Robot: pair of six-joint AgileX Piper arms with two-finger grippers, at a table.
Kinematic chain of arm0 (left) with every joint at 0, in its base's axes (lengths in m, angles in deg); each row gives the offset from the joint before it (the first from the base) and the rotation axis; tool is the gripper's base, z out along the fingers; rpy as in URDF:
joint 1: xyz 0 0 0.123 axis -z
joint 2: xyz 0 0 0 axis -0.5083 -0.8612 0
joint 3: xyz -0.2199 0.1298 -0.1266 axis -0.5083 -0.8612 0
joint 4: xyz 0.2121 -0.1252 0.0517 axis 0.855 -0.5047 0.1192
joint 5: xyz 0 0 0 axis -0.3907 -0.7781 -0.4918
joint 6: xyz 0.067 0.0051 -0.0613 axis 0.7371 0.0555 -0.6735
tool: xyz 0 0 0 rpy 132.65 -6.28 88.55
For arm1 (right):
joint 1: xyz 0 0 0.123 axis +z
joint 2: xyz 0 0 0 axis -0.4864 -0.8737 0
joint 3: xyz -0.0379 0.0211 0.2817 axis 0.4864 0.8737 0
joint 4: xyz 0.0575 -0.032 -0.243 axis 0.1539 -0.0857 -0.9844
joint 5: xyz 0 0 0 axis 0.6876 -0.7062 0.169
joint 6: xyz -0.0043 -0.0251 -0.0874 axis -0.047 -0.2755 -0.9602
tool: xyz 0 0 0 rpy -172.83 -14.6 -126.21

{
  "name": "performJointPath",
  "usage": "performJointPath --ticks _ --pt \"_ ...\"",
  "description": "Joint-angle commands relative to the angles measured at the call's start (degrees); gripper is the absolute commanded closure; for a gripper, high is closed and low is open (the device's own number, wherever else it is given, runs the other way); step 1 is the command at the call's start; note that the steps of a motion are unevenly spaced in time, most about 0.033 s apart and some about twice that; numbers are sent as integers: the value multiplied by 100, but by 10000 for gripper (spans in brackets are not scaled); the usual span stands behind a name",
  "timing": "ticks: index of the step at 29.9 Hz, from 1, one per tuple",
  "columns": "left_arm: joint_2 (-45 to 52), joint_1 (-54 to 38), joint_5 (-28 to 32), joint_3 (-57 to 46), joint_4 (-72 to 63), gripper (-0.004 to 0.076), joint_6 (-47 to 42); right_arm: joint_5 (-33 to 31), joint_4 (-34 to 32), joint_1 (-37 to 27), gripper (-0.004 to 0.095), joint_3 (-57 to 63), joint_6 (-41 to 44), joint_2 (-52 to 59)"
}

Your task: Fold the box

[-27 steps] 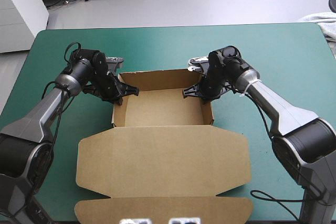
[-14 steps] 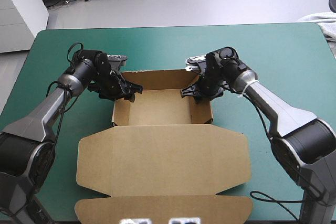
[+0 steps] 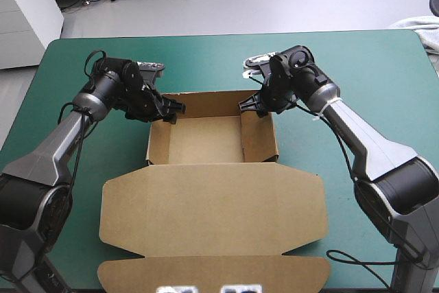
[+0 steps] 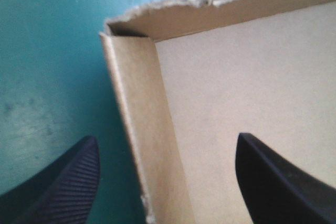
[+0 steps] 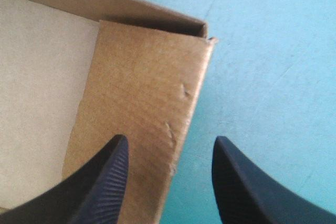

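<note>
The brown box (image 3: 206, 138) sits mid-table as an open tray, its lid (image 3: 212, 204) lying flat toward the near edge. My left gripper (image 3: 171, 109) hovers open at the tray's far left corner. In the left wrist view its fingers (image 4: 63, 182) straddle the left wall (image 4: 139, 129), apart from it. My right gripper (image 3: 255, 106) is open at the far right corner. In the right wrist view the right gripper (image 5: 171, 140) stands over the right wall (image 5: 147, 108), which leans inward. Neither gripper holds anything.
The teal-green cover (image 3: 357, 66) lies bare around the box on the far and right sides. A pale cloth (image 3: 418, 29) shows at the table's far right corner.
Both grippers have opened and let go of the side walls. Each has drawn back toward the tray's far corners. The right wall now leans inward.
</note>
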Motion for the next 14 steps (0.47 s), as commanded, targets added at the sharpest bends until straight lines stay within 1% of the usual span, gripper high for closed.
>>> performJointPath --ticks 1,2,5,9,11,14 --pt "267 25 -415 740 212 208 8 -265 -239 -5 449 -660 -69 354" --pt "267 25 -549 928 264 209 8 -383 -273 -5 449 -828 -69 354" --pt "276 25 -1026 1501 379 211 8 -399 -261 -5 449 -1218 -69 412" --pt "462 25 -1038 1993 442 228 11 -399 -329 -5 449 -1596 -69 544" --pt "626 25 -1038 2079 458 256 -62 -399 -338 -5 450 -1666 -69 674" --pt "931 25 -1038 2077 604 333 -102 -399 -411 -5 450 -1666 -69 881"
